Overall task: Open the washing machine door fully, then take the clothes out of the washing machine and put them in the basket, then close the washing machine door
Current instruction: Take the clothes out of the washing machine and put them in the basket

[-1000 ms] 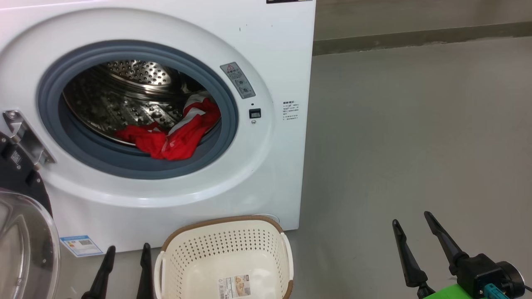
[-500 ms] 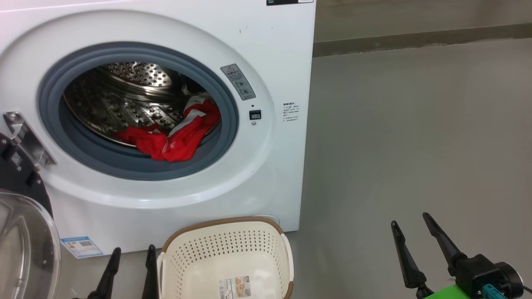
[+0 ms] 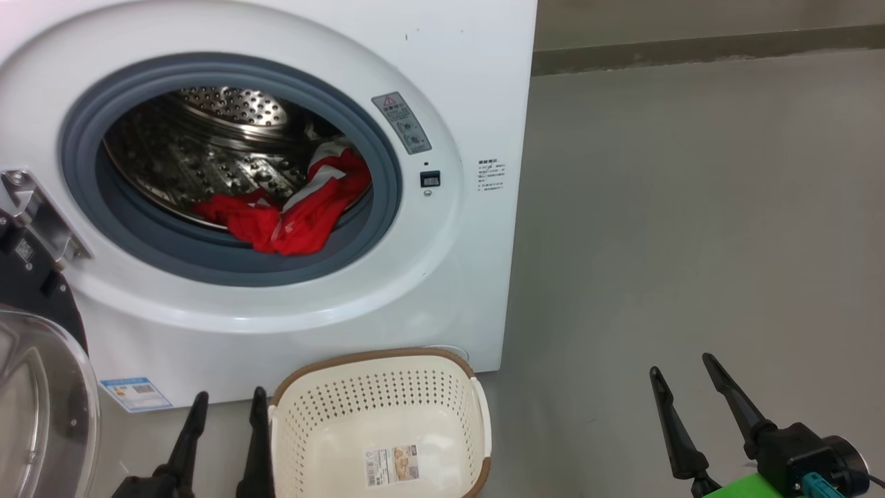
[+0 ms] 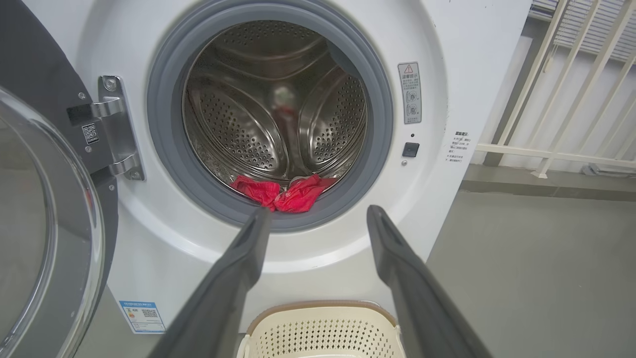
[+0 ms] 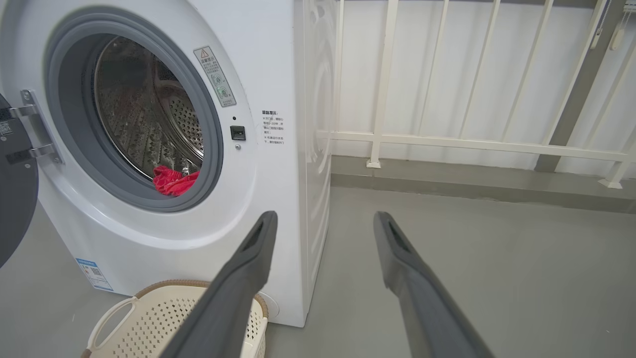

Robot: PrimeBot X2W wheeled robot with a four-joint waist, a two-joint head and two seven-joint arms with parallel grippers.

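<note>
Head camera shifted. Left tool point(image 3: 230, 392) edged toward basket point(image 3: 373, 354), released; right tool point(image 3: 680, 363) released, empty. Clothes point(image 3: 290, 221) unmoved.

Right pincer point(image 5: 324, 217) spread wide, nothing between the fingers, aimed past the washing machine point(image 5: 278, 59) front corner at grey floor point(image 5: 497, 273). Washing machine door point(image 5: 15, 199) swung open at the left edge, on its metal hinge point(image 5: 35, 129). Red clothes point(image 5: 171, 180) lie low in the drum against the grey ring. Basket point(image 5: 164, 318) on the floor in front, partly behind one finger. White railing point(image 5: 447, 141) behind.
</note>
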